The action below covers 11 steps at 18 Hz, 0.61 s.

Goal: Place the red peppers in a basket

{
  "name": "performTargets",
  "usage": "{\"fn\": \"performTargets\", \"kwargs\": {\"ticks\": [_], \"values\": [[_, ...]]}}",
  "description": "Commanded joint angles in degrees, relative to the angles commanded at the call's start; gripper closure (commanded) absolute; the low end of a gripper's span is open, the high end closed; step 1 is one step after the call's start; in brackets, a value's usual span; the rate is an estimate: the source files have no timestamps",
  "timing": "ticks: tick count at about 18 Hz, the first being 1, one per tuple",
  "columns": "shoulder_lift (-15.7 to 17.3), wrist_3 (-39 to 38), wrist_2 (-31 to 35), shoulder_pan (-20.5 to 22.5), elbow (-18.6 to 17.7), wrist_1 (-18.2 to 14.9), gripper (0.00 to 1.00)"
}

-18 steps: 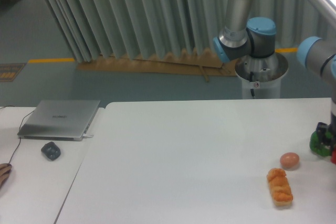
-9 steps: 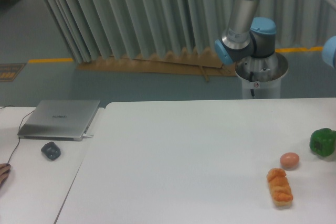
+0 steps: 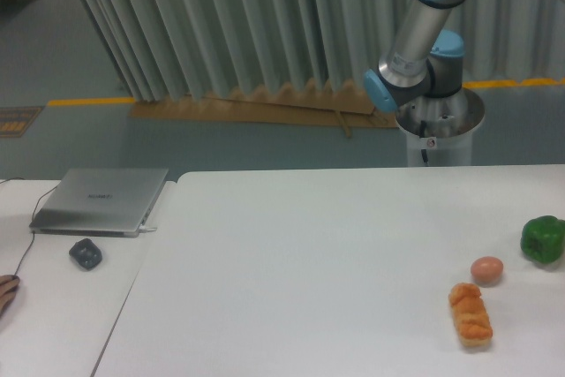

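Camera view from the front shows a white table [image 3: 335,253] with only part of the robot arm [image 3: 424,33] in sight: its grey tube and blue joints rise from a round base [image 3: 439,121] behind the table's far edge and lean up and out past the top right corner. The gripper itself lies outside the picture, so I cannot tell whether its fingers are spread or closed, nor whether they carry anything.

No red pepper shows anywhere in this view, so I cannot tell where it is, and no basket is in sight either. At the table's right edge sits a green pepper [image 3: 542,238], glossy and lumpy, resting on the tabletop. To its left and a little nearer the camera lies a small pinkish-brown egg [image 3: 486,268], apart from the pepper. Just in front of the egg lies an orange braided bread [image 3: 470,313], lengthwise toward the camera, its far end close to the egg.

On a second, lower surface to the left rests a closed silver laptop [image 3: 100,200], with a dark rounded object [image 3: 86,253] near its front edge and a thin cable running along the left side. Behind everything hangs a pleated grey curtain [image 3: 221,24] above a green floor with a yellow line [image 3: 88,101]
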Motion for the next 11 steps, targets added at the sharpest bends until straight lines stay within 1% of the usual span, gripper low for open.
{"fn": "performTargets", "kwargs": {"ticks": [2,7,10,11], "values": [[-0.1,2.0,0.7,-0.1,-0.1,-0.1,0.0],[0.7,2.0,1.5,-0.3,-0.2,-0.2,0.0],[3.1,1.5,1.9,-2.7,-0.5,-1.3,0.0],[3.8,0.6,1.9,-4.4,-0.6,-3.0,0.0]]}}
